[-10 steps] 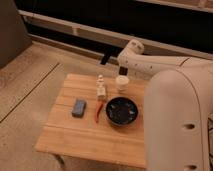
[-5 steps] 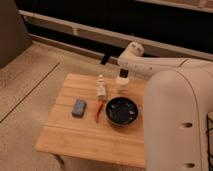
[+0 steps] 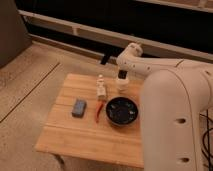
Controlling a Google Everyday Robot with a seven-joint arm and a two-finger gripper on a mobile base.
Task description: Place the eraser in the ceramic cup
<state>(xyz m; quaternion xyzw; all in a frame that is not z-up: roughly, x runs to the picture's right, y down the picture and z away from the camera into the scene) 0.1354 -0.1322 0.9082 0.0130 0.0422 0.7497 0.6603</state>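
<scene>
Fingers of the gripper (image 3: pixel 121 76) are drawn fully together, pointing down at a slant over the ceramic cup (image 3: pixel 122 85) at the far right part of the wooden table (image 3: pixel 75 135). A dark shape sits at the fingertips right at the cup's mouth; this is judged to be the eraser, though whether it is pinched between the fingers or already resting inside the rim cannot be told.

Camera view, remaining items: the cup stands just behind the black bowl (image 3: pixel 122 111), near but apparently not touching it. A slim white bottle (image 3: pixel 101 88) stands to the cup's left, with a red item (image 3: pixel 99 111) lying in front of it. A flat blue-grey block (image 3: pixel 79 107) lies well apart, toward the table's left side. The arm's white body fills the right foreground and hides the table's right edge.

Risks noted:
- Release off-centre would let the eraser strike the rim and drop onto the table or into the bowl.
- Descending further with the fingertips against the rim could tip or shove the light cup.
- Withdrawal at an angle could drag the cup toward the bowl.
</scene>
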